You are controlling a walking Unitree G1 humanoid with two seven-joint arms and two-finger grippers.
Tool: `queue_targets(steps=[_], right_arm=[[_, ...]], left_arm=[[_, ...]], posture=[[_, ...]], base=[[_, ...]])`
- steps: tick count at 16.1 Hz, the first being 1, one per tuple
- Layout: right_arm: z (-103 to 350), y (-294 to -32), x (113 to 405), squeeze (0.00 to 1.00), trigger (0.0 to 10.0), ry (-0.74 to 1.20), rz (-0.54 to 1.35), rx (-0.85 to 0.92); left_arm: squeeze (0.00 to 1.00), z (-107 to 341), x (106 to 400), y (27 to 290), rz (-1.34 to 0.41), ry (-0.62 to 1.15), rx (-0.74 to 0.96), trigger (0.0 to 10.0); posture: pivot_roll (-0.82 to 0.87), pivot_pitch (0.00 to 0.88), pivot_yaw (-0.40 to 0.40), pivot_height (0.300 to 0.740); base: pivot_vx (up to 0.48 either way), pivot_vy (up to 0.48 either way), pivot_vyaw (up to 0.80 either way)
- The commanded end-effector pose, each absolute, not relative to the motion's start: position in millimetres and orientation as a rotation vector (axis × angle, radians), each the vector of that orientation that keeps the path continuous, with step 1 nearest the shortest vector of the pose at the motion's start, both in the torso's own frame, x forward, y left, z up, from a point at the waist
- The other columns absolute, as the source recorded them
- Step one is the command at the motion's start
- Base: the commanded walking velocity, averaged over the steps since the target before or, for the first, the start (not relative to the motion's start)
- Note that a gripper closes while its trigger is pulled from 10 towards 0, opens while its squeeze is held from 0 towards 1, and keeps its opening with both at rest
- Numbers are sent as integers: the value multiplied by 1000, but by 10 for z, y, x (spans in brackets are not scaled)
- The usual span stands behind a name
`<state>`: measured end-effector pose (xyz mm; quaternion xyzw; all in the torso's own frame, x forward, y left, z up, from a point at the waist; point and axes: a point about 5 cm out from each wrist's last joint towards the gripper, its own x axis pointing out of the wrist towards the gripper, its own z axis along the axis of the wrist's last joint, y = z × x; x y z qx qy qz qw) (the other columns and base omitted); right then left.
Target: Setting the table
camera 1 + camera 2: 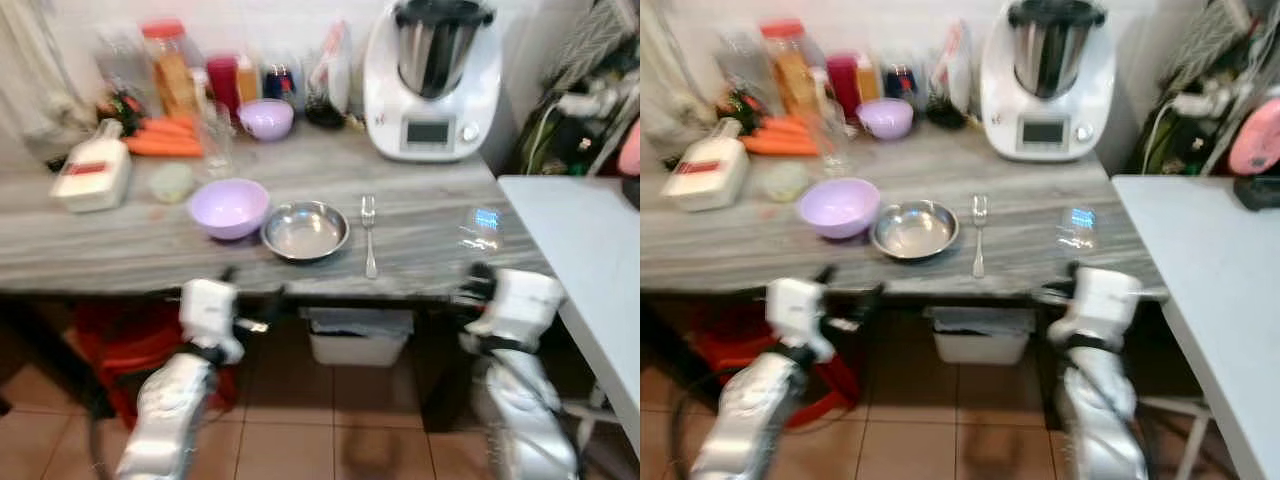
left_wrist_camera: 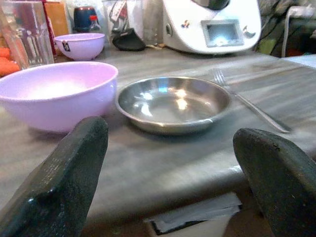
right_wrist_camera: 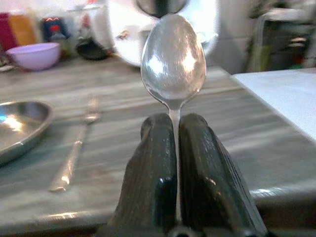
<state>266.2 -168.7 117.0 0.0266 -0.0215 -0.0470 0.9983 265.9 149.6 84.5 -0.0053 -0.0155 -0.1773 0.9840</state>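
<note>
Spoon up at the table edge
Right claw (image 3: 177,148) pinches a shiny spoon (image 3: 173,59) upright; left claw (image 2: 168,163) spread before the table (image 1: 420,235); steel dish (image 1: 305,230) and lilac bowl (image 1: 229,207) look empty, fork (image 1: 369,235) just beside.

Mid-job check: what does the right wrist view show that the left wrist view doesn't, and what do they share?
Right wrist: a spoon clamped upright between the right gripper fingers.

Left wrist: the left gripper fingers spread wide with nothing between them, and the near lilac bowl.

Both: the steel dish, the fork, the far lilac bowl and the white kitchen machine.
</note>
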Motion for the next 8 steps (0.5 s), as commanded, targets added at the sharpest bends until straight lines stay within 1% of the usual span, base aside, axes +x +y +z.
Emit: queue_targets(steps=[1,2,4,5,8], right_arm=[[1226,-1775,2649,0,10000,-71,-104,23],[1232,-1766,2646,0,10000,-75,-96,19],[1233,-1760,2647,0,10000,-76,-96,19],[1233,-1749,2650,0,10000,-76,-95,24],[1221,-1738,2641,0,10000,-72,-86,27]], left_arm=[[0,889,2669,1407,-376,-48,-11,10000],[0,887,2660,1407,-374,-47,-11,10000],[0,881,2649,1408,-373,-46,-10,10000],[0,876,2637,1419,-367,-43,-8,10000],[0,867,2606,1456,-341,-41,-13,10000]], posture=[[5,0,26,740],[5,0,23,740],[5,0,23,740],[5,0,23,740],[5,0,23,740]], base=[[435,0,0],[409,0,0],[407,0,494],[341,0,0],[0,0,0]])
